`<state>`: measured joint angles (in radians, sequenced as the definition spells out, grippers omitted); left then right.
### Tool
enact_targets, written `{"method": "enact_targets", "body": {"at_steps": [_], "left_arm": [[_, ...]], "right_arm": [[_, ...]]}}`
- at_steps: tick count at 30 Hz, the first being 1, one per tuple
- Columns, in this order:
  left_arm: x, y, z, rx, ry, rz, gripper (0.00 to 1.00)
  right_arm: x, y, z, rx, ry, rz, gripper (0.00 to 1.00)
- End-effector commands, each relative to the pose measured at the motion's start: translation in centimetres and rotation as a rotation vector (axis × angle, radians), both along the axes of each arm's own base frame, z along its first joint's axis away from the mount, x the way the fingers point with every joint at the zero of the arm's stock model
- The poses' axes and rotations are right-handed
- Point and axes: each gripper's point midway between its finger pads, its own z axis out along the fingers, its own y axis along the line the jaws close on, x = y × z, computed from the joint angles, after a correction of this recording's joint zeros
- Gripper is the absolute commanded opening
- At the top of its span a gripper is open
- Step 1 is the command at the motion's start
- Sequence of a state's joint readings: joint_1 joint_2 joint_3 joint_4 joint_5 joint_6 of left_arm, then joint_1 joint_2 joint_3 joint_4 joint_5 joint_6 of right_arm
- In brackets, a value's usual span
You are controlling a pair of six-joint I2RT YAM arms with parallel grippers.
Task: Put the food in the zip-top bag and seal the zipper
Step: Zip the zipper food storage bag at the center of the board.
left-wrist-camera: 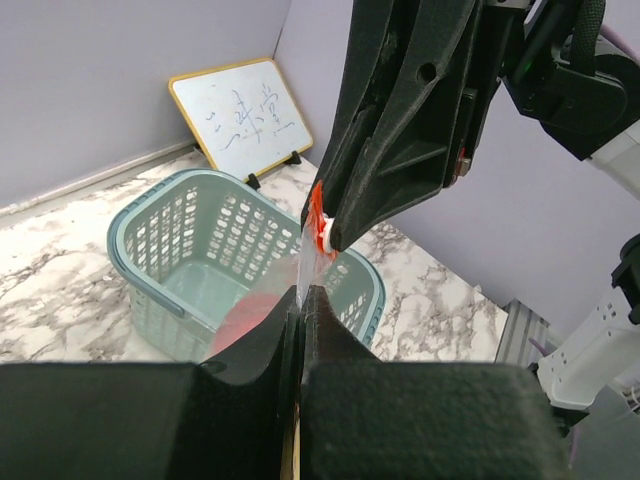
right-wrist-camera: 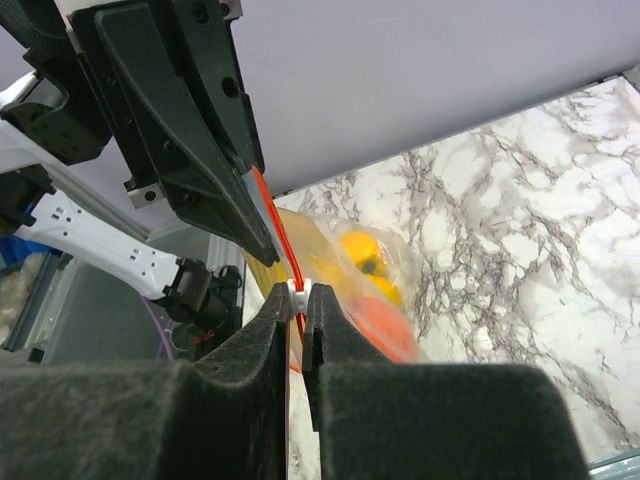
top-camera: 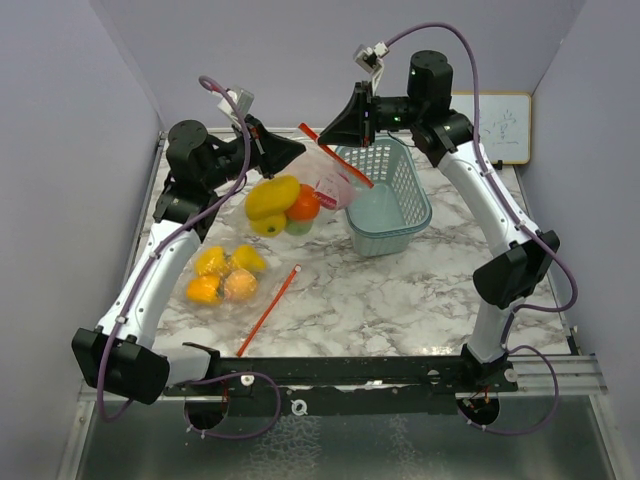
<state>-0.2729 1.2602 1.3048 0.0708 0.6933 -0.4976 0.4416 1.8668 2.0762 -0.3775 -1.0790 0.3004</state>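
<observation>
A clear zip-top bag (top-camera: 318, 186) hangs lifted between my two grippers, with yellow, orange and green toy food (top-camera: 282, 205) inside it. Its red zipper (top-camera: 346, 166) runs up and to the left. My left gripper (top-camera: 297, 151) is shut on the bag's clear edge (left-wrist-camera: 300, 283). My right gripper (top-camera: 326, 135) is shut on the white zipper slider (right-wrist-camera: 300, 293), close to the left gripper's tip. In the right wrist view the yellow food (right-wrist-camera: 365, 250) and the orange food (right-wrist-camera: 382, 325) show through the bag.
A second clear bag (top-camera: 225, 275) holding yellow and orange toys lies on the marble table at front left, its red zipper strip (top-camera: 268, 310) trailing toward the near edge. A pale blue lattice basket (top-camera: 385, 195) stands right of the held bag. A small whiteboard (top-camera: 500, 128) leans at back right.
</observation>
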Motion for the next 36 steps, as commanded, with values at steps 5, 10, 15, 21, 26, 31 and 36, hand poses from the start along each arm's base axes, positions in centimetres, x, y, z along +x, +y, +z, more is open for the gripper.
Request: {"method": "enact_targets", "body": {"at_steps": [5,10,15,21,26,31,36], "left_arm": [[-0.8,2.5,5.0,-0.024,-0.156,0.097,0.00],[-0.1,4.3,6.1,0.011,-0.193,0.213,0.00],[1.2,6.8,5.8,0.066,-0.204,0.371,0.00],[2.2,8.5,6.1,0.064,-0.223,0.470,0.00],[2.8,8.8,6.1,0.062,-0.226,0.492,0.00],[3.1,8.8,5.8,0.058,-0.217,0.492,0.00],[3.1,8.8,5.7,0.050,-0.213,0.489,0.00]], "right_arm": [[-0.1,-2.0,-0.4,-0.011,-0.012,-0.004,0.02],[0.7,-3.1,-1.8,-0.029,0.011,-0.030,0.02],[1.5,-4.6,-3.8,-0.052,0.047,-0.075,0.02],[2.4,-6.0,-6.9,-0.112,0.082,-0.160,0.02],[3.7,-7.2,-9.3,-0.180,0.094,-0.250,0.02],[4.2,-8.4,-11.5,-0.246,0.104,-0.332,0.02],[5.0,-9.3,-12.5,-0.287,0.109,-0.394,0.02]]}}
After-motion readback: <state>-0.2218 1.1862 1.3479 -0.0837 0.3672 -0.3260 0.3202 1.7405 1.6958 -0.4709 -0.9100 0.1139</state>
